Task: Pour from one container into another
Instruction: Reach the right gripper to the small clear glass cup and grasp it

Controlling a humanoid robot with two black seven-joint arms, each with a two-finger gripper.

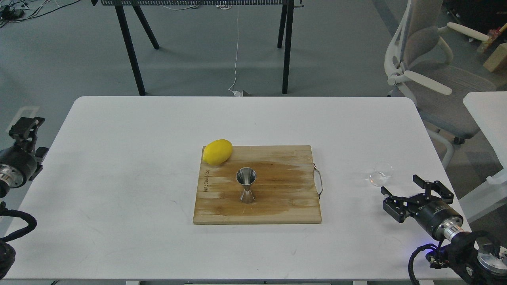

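The shiny steel jigger (246, 185) stands upright near the middle of the wooden cutting board (277, 206). The small clear glass cup (380, 174) sits on the white table to the right of the board. My right gripper (402, 190) is open just below and to the right of the cup, apart from it, with nothing between its fingers. My left gripper (24, 127) hovers off the table's left edge, far from both containers; its fingers cannot be told apart.
A yellow lemon (217, 151) rests on the board's far left corner. The board has a metal handle (319, 181) on its right side. An office chair (431, 67) and another white table (489, 114) stand to the right.
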